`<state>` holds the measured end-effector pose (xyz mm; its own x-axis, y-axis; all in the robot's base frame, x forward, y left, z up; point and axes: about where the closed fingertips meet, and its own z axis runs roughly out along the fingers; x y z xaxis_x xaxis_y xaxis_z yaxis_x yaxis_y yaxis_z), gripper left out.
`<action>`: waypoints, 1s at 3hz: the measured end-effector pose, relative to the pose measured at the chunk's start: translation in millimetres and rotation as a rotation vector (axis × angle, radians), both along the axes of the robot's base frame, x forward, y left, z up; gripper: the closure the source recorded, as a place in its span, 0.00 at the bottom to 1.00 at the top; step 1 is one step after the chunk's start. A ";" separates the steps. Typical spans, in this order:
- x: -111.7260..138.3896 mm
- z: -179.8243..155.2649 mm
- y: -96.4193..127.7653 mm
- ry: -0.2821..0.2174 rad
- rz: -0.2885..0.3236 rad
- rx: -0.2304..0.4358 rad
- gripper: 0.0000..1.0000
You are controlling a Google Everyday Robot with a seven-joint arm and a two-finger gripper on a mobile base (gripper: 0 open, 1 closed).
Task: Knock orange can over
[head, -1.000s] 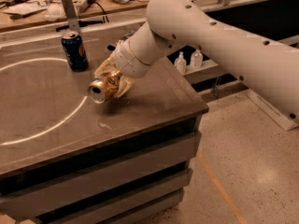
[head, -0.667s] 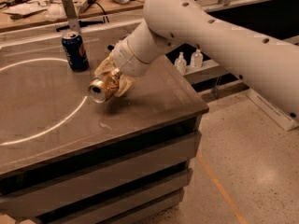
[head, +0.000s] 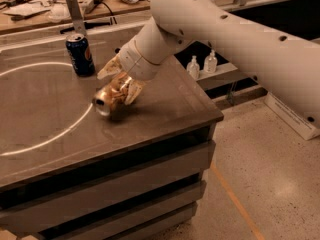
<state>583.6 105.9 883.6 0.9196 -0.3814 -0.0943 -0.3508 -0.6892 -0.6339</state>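
The orange can (head: 106, 101) is tipped over on the dark tabletop (head: 165, 109), silver top facing the front left, its outline blurred. My gripper (head: 121, 82) is right over and behind the can, at the end of the white arm (head: 210, 29) that reaches in from the right. The can's rear end is hidden under the gripper, but the gripper is wide open and does not hold it.
A dark blue soda can (head: 80, 54) stands upright behind and left of the gripper. A white circle line (head: 60, 134) is marked on the tabletop. The table's right edge (head: 212, 111) drops to the floor. Two small bottles (head: 202, 64) stand on a shelf behind.
The orange can has shifted a little down and toward the table's front and is now blurred. The arm has moved slightly up. The blue can has not moved.
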 end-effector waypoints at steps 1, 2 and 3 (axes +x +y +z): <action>-1.6 1.2 -0.6 0.010 0.000 0.004 0.00; -3.0 4.0 -1.9 0.025 -0.011 0.030 0.00; -1.6 11.2 -5.3 0.045 -0.054 0.127 0.00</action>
<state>582.1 100.6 894.8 0.8916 -0.4129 -0.1857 -0.4156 -0.5840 -0.6973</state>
